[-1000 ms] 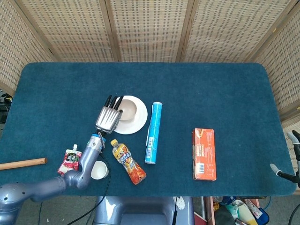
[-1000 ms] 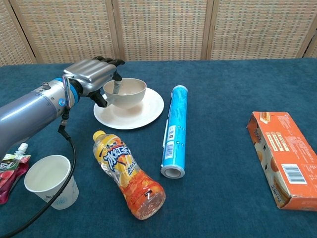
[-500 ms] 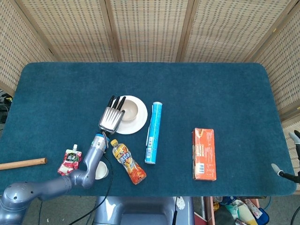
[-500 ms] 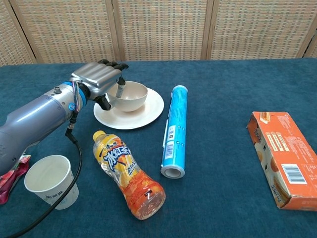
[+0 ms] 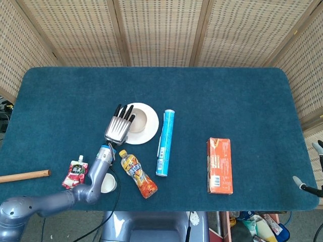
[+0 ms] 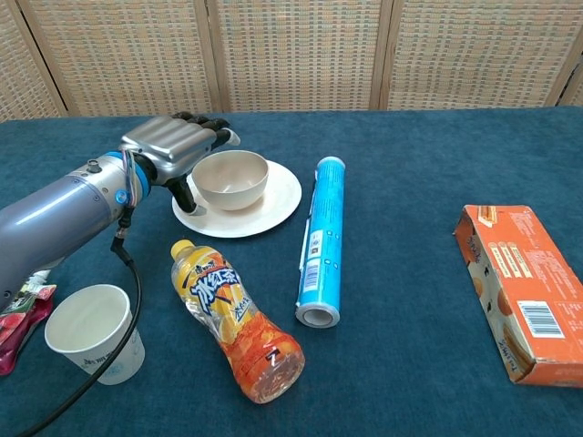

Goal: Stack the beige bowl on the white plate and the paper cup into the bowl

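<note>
Beige bowl [image 6: 230, 178] sits on the white plate [image 6: 273, 206]. Just left of the bowl, the left hand [image 6: 170, 148] has its fingers [image 6: 211, 133] spread and holds nothing. The paper cup [image 6: 95, 332] stands well away from the bowl, near the table's front edge, beside the iced tea bottle [image 6: 238, 322].

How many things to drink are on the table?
2: an iced tea bottle lying on its side near the front, and a red drink pouch at the front left edge, partly hidden behind the left arm in the chest view.
</note>
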Controlling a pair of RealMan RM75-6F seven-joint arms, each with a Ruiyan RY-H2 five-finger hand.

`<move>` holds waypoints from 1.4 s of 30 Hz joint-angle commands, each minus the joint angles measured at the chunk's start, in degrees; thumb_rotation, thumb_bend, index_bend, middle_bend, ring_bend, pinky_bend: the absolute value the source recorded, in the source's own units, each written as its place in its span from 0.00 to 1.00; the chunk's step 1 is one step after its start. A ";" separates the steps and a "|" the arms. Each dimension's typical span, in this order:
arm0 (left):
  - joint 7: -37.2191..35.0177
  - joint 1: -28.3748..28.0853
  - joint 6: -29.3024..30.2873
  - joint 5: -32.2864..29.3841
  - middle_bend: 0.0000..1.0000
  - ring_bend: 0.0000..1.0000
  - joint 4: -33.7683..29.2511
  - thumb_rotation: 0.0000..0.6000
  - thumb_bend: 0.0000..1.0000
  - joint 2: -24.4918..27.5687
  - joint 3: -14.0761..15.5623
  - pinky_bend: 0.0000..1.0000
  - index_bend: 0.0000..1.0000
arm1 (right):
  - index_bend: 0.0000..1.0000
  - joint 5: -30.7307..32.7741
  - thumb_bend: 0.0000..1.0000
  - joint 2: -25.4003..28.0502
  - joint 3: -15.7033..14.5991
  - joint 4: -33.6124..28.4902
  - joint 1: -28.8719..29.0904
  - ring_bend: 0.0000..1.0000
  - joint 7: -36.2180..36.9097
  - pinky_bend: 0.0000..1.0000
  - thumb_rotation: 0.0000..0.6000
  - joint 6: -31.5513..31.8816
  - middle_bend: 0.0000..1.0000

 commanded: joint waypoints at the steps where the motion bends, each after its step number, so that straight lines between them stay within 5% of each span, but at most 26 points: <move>1: -2.47 1.42 1.73 2.19 0.00 0.00 -2.94 1.00 0.19 2.21 0.78 0.00 0.11 | 0.00 -0.13 0.17 0.02 -0.03 -0.15 -0.04 0.00 -0.33 0.00 1.00 0.15 0.00; 16: -15.46 10.90 12.12 16.10 0.00 0.00 -20.68 1.00 0.21 17.35 7.17 0.00 0.26 | 0.00 0.22 0.17 0.09 0.15 -1.52 -0.20 0.00 -2.95 0.00 1.00 0.54 0.00; 26: -20.58 17.07 18.95 28.10 0.00 0.00 -29.72 1.00 0.21 26.27 14.80 0.00 0.39 | 0.00 1.00 0.17 0.05 0.34 -2.02 -0.16 0.00 -4.01 0.00 1.00 0.06 0.00; 33: -24.39 23.24 25.31 39.30 0.00 0.00 -30.76 1.00 0.23 29.79 22.85 0.00 0.42 | 0.00 1.46 0.17 0.17 0.58 -2.05 -0.42 0.00 -3.58 0.00 1.00 0.24 0.00; 42: -26.85 28.17 28.33 46.28 0.00 0.00 -28.00 1.00 0.31 31.83 27.70 0.00 0.42 | 0.00 0.94 0.17 0.23 0.48 -2.54 -0.53 0.00 -4.17 0.00 1.00 0.61 0.00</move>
